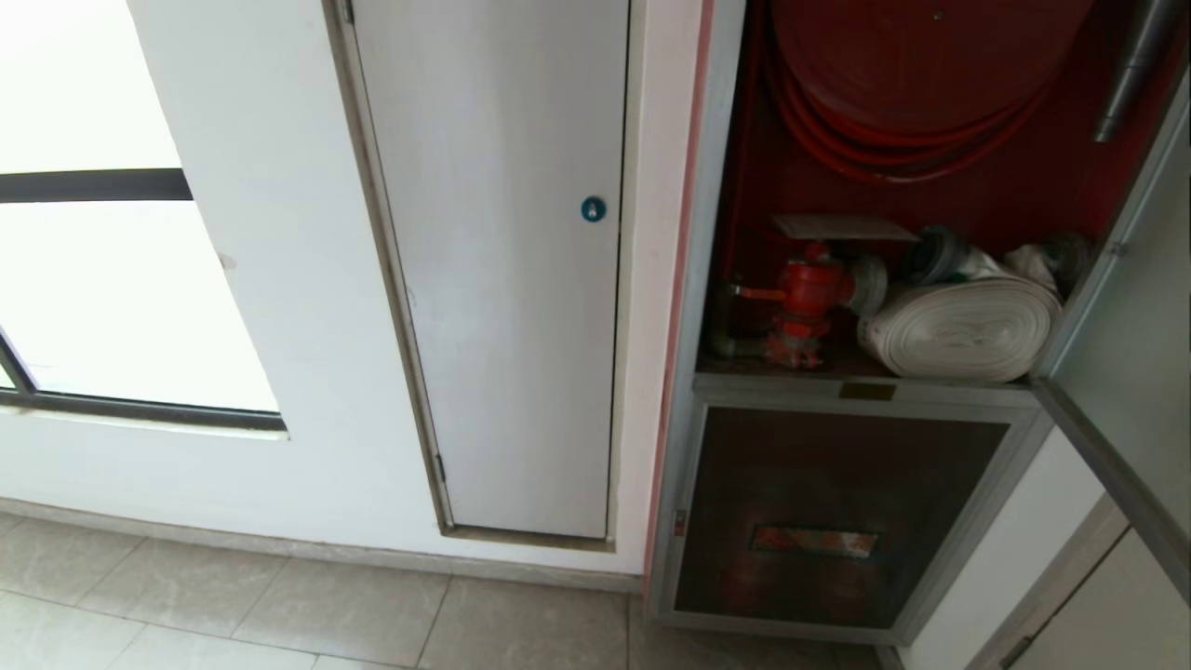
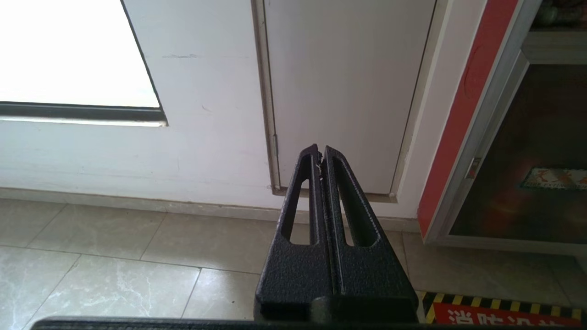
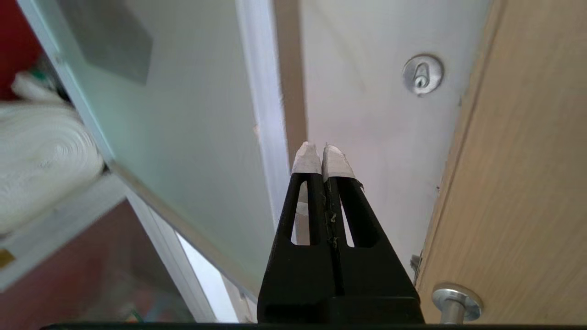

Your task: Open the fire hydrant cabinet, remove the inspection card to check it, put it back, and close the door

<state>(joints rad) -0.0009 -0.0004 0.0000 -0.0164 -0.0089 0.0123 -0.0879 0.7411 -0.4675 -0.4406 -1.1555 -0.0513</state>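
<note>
The door (image 1: 1130, 307) of the fire hydrant cabinet (image 1: 689, 437) stands swung open, baring the inspection card (image 1: 842, 227) that rests flat on top of the red valve (image 1: 805, 293), ready to be lifted. The right gripper (image 3: 322, 151), fingers pressed together and empty, has the open door beside it. The rolled hose (image 1: 963, 326) crowds the card. The left gripper (image 2: 319, 151), fingers together, idles facing a white panel (image 2: 344, 91).

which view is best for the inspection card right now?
Head view. The inspection card lies flat above the red valve inside the open fire hydrant cabinet, unobstructed. The left wrist view shows only the cabinet's lower frame and dark pane, no card. The right wrist view shows the open door and white rolled hose, no card.
</note>
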